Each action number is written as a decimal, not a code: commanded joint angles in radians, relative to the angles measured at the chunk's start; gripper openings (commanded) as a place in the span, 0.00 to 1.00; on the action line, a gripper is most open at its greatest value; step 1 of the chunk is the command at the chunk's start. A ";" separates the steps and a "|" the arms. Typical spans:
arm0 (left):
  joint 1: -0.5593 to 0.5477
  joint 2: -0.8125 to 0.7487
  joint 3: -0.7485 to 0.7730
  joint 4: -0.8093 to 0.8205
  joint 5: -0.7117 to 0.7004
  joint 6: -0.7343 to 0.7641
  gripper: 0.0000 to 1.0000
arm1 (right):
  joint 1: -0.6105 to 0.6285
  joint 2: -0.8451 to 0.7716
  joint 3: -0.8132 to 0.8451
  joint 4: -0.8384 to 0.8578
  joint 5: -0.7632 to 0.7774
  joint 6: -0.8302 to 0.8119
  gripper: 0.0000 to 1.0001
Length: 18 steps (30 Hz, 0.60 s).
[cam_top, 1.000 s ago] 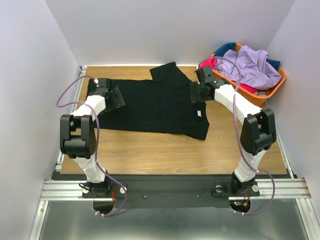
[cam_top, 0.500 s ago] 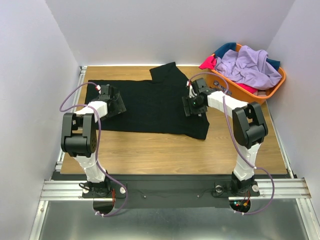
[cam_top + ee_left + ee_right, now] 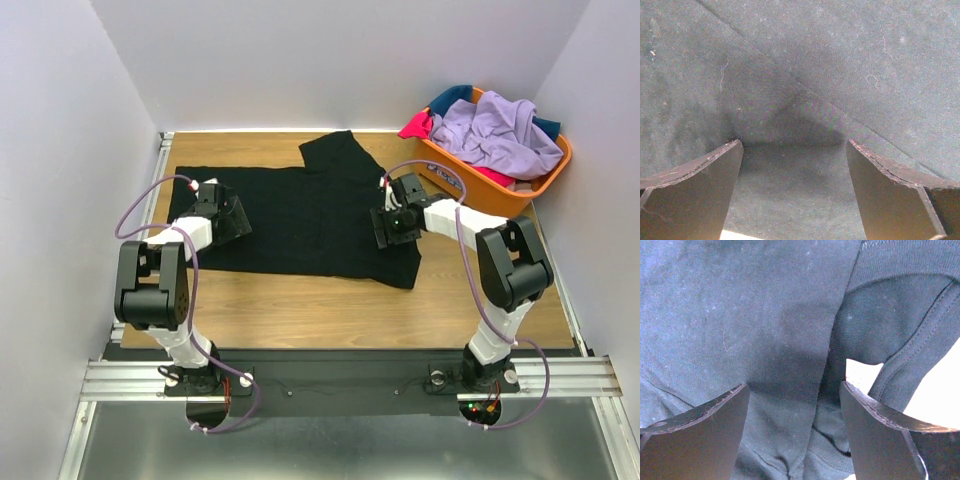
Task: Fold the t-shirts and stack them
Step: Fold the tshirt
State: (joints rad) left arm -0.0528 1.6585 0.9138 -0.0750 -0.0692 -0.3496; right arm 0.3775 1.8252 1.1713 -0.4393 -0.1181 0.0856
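Judging from the layout, barely begun: black t-shirt [image 3: 310, 215] spread flat and folded in half lengthwise across the far part of the surface [image 3: 300, 300], other t-shirts [image 3: 495, 130] heaped in the orange basket [image 3: 505, 192] at far right, no stack started. Looks matte, lint-flecked, faintly creased, one sleeve [image 3: 330, 150] poking toward the far edge. Pressing on it and dragging it toward the near edge, left end effector [image 3: 225, 215] at its left end and right end effector [image 3: 392, 225] by the collar [image 3: 900, 265], both with fingers apart, clamped on nothing.
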 commanded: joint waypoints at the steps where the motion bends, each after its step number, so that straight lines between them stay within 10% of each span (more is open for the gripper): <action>1: 0.001 -0.037 -0.087 -0.132 0.029 -0.034 0.97 | -0.002 -0.004 -0.061 -0.136 -0.006 0.031 0.78; 11: -0.002 -0.192 -0.170 -0.187 0.063 -0.101 0.97 | -0.002 -0.053 -0.013 -0.289 0.014 0.039 0.79; 18: -0.002 -0.157 0.066 -0.243 0.048 -0.088 0.97 | -0.002 -0.018 0.270 -0.320 0.054 0.034 0.80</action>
State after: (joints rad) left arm -0.0532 1.4834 0.8364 -0.2867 -0.0189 -0.4355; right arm 0.3775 1.7924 1.2911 -0.7448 -0.0971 0.1127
